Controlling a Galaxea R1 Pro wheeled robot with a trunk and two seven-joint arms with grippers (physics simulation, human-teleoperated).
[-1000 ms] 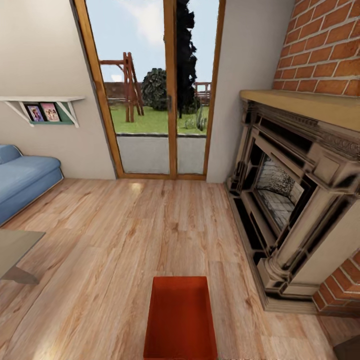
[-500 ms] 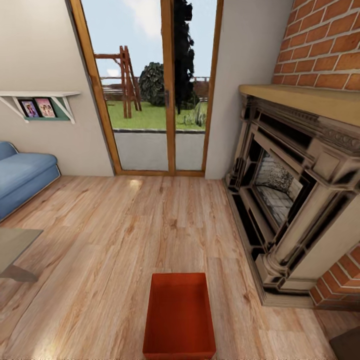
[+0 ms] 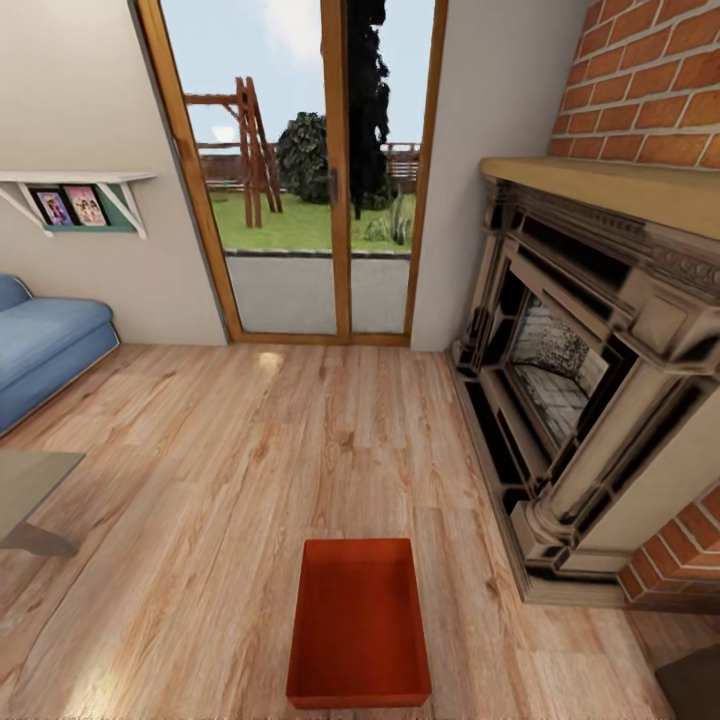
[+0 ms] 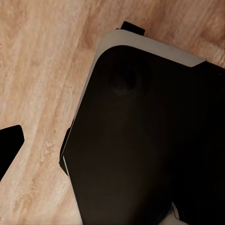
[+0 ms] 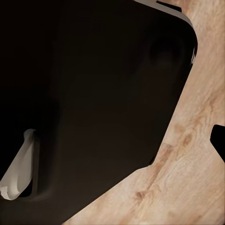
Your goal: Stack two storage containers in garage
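One storage container (image 3: 358, 620), an orange-red topless bin, sits empty on the living room's light wood-plank floor (image 3: 250, 450), low in the middle of the head view and lengthwise toward the glass doors. In the left wrist view one dark fingertip (image 4: 8, 146) of my left gripper pokes in at the frame edge over the planks. A dark fingertip (image 5: 219, 140) of my right gripper shows the same way in the right wrist view. Neither touches the container. The robot's own dark body (image 4: 150, 140) blocks much of both wrist views.
A brick-and-carved-stone fireplace (image 3: 590, 400) runs along the right. Wood-framed glass doors (image 3: 330, 170) stand straight ahead. A blue sofa (image 3: 40, 345) and a low table corner (image 3: 25, 490) are at the left, under a wall shelf (image 3: 75, 195).
The whole head view has shifted, so the camera has moved; the container now shows whole, with its near wall inside the frame. Nothing in the room has moved.
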